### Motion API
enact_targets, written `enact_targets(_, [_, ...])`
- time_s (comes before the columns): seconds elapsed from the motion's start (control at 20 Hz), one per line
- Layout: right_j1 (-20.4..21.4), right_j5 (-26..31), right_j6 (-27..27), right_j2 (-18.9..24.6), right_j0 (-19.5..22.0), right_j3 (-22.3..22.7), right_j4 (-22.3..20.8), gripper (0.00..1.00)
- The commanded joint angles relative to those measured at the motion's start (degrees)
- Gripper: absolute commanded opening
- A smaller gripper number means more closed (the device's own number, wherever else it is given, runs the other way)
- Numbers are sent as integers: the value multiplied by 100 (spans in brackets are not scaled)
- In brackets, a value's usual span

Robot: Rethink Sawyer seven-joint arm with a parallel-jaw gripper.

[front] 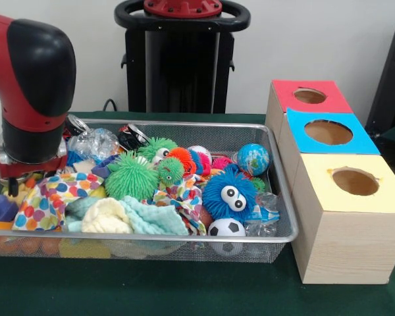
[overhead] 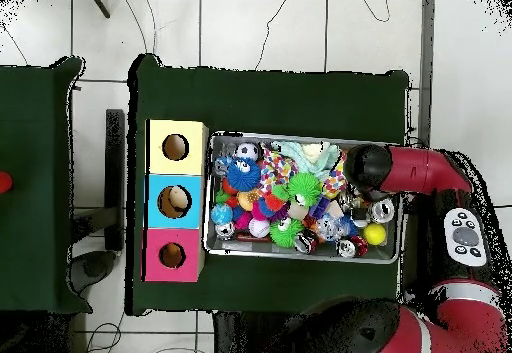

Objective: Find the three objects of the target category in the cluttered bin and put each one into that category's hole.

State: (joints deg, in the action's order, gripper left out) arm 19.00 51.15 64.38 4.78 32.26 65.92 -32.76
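Now arm low over bin end.

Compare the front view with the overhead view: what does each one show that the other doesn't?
Front only: the wooden sides of the hole boxes and the blue fuzzy ball's googly eyes.
Overhead only: something pale lying inside the blue hole, a yellow ball at the bin's end under the arm, and tiled floor around the table.
Both: the mesh bin, soccer ball, green spiky ball and the red arm.
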Motion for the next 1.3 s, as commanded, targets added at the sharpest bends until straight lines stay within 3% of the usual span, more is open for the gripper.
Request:
enact_targets(0.05, [-393, 457, 269, -102, -72, 78, -109, 100])
enact_targets(0.55, [-1051, 271, 523, -525, -241, -470, -276, 100])
enact_targets(0.85, [-1294, -53, 283, -244, -19, -454, -48, 100])
enact_targets(1.3, [-1245, 243, 151, -284, -12, -451, -21, 100])
